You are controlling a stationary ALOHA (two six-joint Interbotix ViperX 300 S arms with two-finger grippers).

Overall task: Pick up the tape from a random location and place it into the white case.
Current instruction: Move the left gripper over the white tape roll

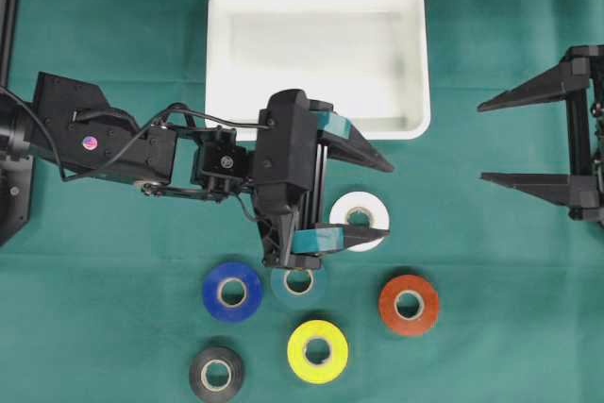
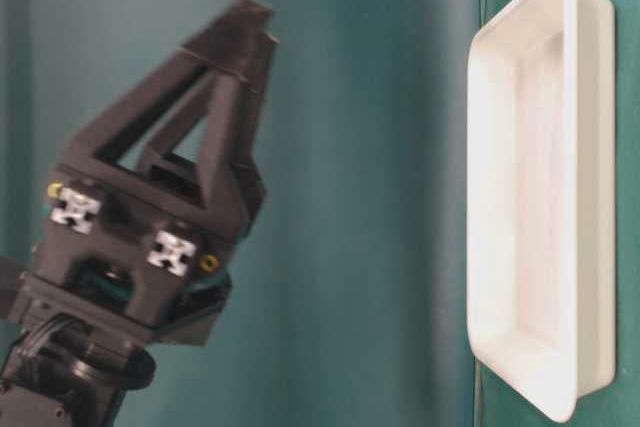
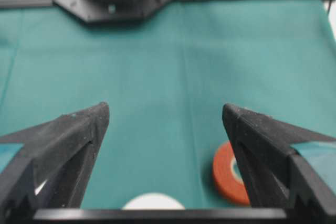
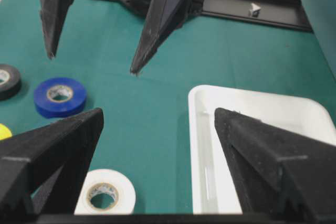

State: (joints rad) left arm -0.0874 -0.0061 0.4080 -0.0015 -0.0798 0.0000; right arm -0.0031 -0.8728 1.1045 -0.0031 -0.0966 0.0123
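Several tape rolls lie on the green cloth: white (image 1: 360, 220), blue (image 1: 232, 291), teal (image 1: 299, 281), red-orange (image 1: 408, 304), yellow (image 1: 317, 351) and black (image 1: 216, 372). The white case (image 1: 219, 63) sits at the back middle with nothing in it. My left gripper (image 1: 389, 199) is open above the cloth, one finger crossing over the white tape; between its fingers nothing is held (image 3: 165, 109), and the white tape (image 3: 152, 202) shows just below them. My right gripper (image 1: 481, 142) stands open at the right edge, empty (image 4: 158, 113), facing the white tape (image 4: 105, 192) and the white case (image 4: 199, 145).
The left arm's black links (image 1: 104, 134) stretch in from the left edge. A black frame post (image 1: 9, 7) stands at the far left. In the table-level view a black gripper (image 2: 215, 97) rises at the left, apart from the white case (image 2: 570, 197).
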